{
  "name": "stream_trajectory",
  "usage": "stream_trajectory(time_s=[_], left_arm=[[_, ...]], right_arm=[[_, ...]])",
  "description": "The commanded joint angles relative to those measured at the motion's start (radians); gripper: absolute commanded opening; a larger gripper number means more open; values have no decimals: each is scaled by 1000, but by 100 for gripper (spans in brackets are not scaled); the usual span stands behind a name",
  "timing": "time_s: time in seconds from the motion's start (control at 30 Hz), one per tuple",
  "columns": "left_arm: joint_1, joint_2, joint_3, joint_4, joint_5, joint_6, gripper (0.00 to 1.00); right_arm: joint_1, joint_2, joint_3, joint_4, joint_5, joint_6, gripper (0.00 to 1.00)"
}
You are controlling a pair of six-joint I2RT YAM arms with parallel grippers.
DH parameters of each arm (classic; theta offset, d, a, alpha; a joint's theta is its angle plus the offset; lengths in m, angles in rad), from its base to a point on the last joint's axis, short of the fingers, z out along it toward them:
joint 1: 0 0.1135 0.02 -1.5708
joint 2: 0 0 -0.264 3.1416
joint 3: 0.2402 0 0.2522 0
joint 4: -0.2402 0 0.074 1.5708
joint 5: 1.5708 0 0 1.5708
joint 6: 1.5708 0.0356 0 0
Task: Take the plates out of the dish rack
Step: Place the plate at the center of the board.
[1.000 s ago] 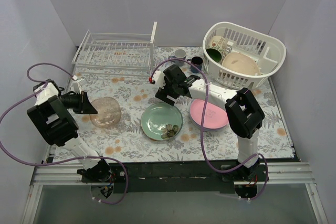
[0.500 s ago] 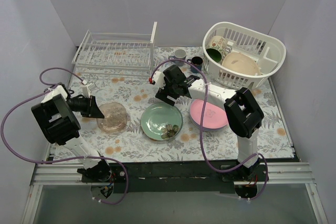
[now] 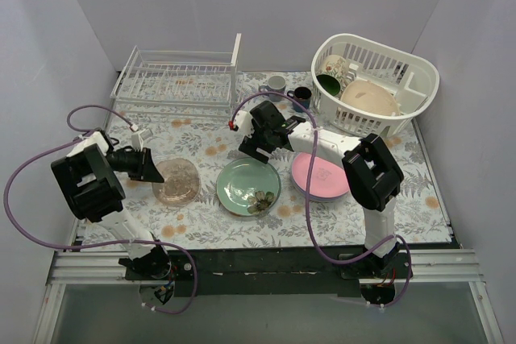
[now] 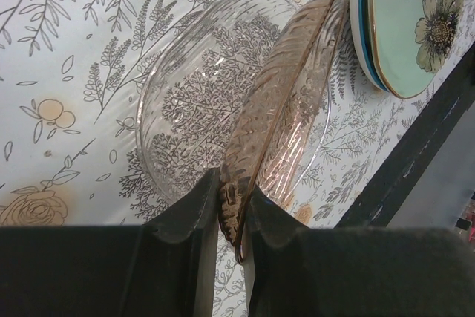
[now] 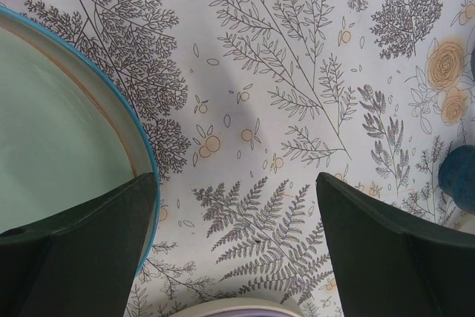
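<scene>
Pinching the mottled brown plate [image 4: 289,87] at its rim with nearly closed left fingers [image 4: 185,217], tilted low over the bench [image 3: 201,130] just left of the green plate [image 3: 248,185]; could slip and chip if released before flat. Lower and nearer the green plate than a second ago. Holding nothing in wide-spread right fingers [image 5: 82,235] at the green plate's far edge.

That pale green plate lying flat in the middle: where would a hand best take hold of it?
Probably the upturned far rim of the pale green plate. It lies flat, so only that raised lip offers a pinch. Bare cloth lies beyond it, where the open right hand hangs; the pink plate crowds the right side.
</scene>
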Motion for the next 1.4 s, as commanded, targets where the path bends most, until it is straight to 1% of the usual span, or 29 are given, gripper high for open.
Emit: stream_trajectory(time_s=[0.0, 0.07, 0.13, 0.2, 0.23, 0.33, 0.4, 0.43, 0.53, 0.8, 1.03, 1.37], left_arm=[[-23, -32, -22, 40, 14, -23, 0], [-26, -30, -23, 41, 6, -23, 0], [-26, -32, -26, 47, 3, -24, 6], [-28, -33, -31, 52, -3, -23, 16], [-26, -33, -33, 55, -7, -23, 22], [-28, -43, -46, 70, -29, -24, 34], [-28, -49, -48, 80, -46, -24, 39], [-26, -50, -46, 81, -49, -26, 43], [-31, -58, -45, 95, -70, -33, 47], [-52, -101, -27, 161, -148, -69, 50], [-86, -102, 16, 147, -159, -89, 50], [-108, -162, -17, 162, -179, -102, 50]], right_arm=[[2, 9, -4, 20, 9, -11, 96], [3, 8, -5, 21, 11, -11, 97], [3, 8, -7, 21, 11, -11, 96], [3, 11, -4, 21, 8, -11, 96], [2, 11, -4, 20, 8, -11, 97], [3, 12, -4, 18, 8, -11, 96], [3, 14, -2, 18, 5, -11, 96], [2, 12, -4, 17, 6, -11, 96], [2, 11, -4, 20, 6, -11, 97], [2, 12, -5, 15, 5, -9, 96], [3, 14, -7, 14, 3, -8, 96], [3, 12, -11, 15, 2, -9, 96]])
